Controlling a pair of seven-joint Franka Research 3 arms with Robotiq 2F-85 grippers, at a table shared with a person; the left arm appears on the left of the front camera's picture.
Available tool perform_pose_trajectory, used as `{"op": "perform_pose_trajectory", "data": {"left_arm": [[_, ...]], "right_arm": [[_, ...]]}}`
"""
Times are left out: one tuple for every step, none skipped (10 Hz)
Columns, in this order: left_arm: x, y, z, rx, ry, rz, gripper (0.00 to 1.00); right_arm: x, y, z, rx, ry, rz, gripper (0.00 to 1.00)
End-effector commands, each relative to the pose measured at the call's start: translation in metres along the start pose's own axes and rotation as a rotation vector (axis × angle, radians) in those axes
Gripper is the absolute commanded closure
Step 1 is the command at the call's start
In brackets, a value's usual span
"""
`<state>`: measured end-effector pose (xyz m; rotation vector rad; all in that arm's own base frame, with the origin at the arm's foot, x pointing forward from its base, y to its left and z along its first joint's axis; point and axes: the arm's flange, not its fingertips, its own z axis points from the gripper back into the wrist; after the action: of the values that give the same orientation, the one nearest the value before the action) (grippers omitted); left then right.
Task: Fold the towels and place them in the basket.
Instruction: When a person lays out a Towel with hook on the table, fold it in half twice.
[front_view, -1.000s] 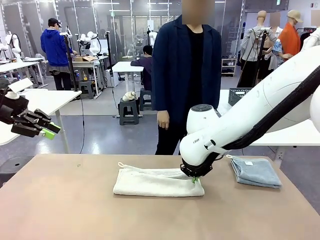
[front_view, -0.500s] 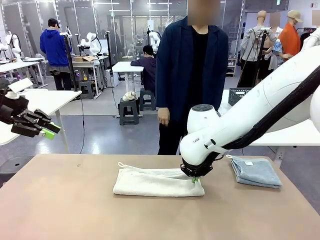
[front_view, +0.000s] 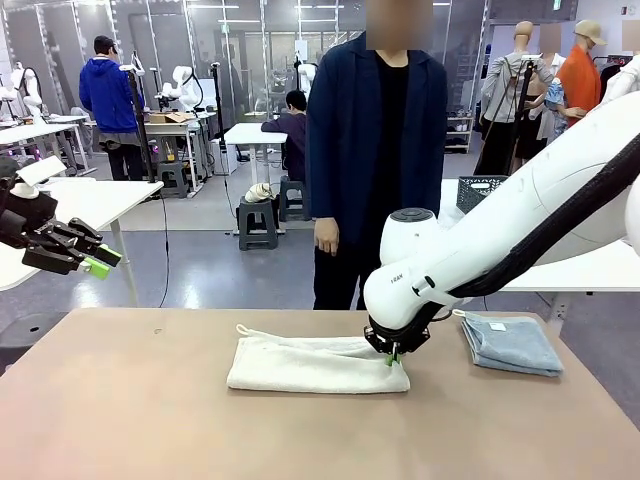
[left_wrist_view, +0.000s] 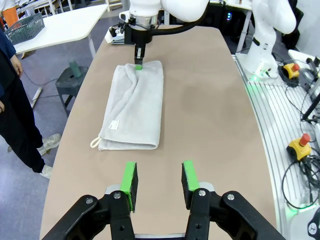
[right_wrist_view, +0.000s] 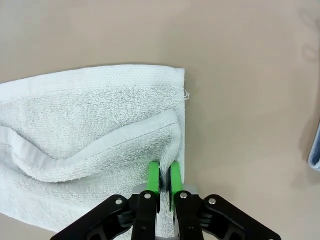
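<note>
Robotics lab: rows of white worktables (front_view: 255, 133), a further robot arm (front_view: 183, 84) on a bench, seated and standing staff (front_view: 112, 100), emergency-stop buttons (left_wrist_view: 300, 146).

My own right arm is hiding the far right corner of the cream towel (front_view: 315, 363) in front view. The blue-grey towel (right_wrist_view: 315, 150) is getting cut off by the wrist picture's right edge.

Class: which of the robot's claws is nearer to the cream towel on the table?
The right claw: it sits at the cream towel's right end, pads touching the cloth. The left claw hangs off the table's left side, well away.
</note>
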<state>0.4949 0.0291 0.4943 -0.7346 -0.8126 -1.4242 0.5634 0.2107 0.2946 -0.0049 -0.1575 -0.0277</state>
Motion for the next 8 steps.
{"op": "perform_pose_trajectory", "data": {"left_arm": [[0.000,-0.001,0.001,-0.002,-0.003,-0.007,0.53],[0.000,-0.001,0.001,-0.002,-0.003,-0.007,0.53],[0.000,-0.001,0.001,-0.002,-0.003,-0.007,0.53],[0.000,-0.001,0.001,-0.002,-0.003,-0.007,0.53],[0.000,-0.001,0.001,-0.002,-0.003,-0.007,0.53],[0.000,-0.001,0.001,-0.002,-0.003,-0.007,0.53],[0.000,-0.001,0.001,-0.002,-0.003,-0.007,0.53],[0.000,-0.001,0.001,-0.002,-0.003,-0.007,0.53]], "right_arm": [[-0.008,-0.020,-0.002,0.032,-0.002,0.016,0.70],[-0.009,-0.023,-0.001,0.041,-0.007,0.007,0.68],[-0.009,-0.025,-0.001,0.042,-0.013,0.011,0.68],[-0.010,-0.027,-0.001,0.050,-0.015,0.016,0.68],[-0.009,-0.028,-0.001,0.054,-0.018,0.019,0.68],[-0.009,-0.029,-0.002,0.058,-0.019,0.019,0.68],[-0.008,-0.030,-0.005,0.076,-0.016,0.017,0.68],[-0.008,-0.030,-0.009,0.103,-0.013,0.020,0.68]]}}
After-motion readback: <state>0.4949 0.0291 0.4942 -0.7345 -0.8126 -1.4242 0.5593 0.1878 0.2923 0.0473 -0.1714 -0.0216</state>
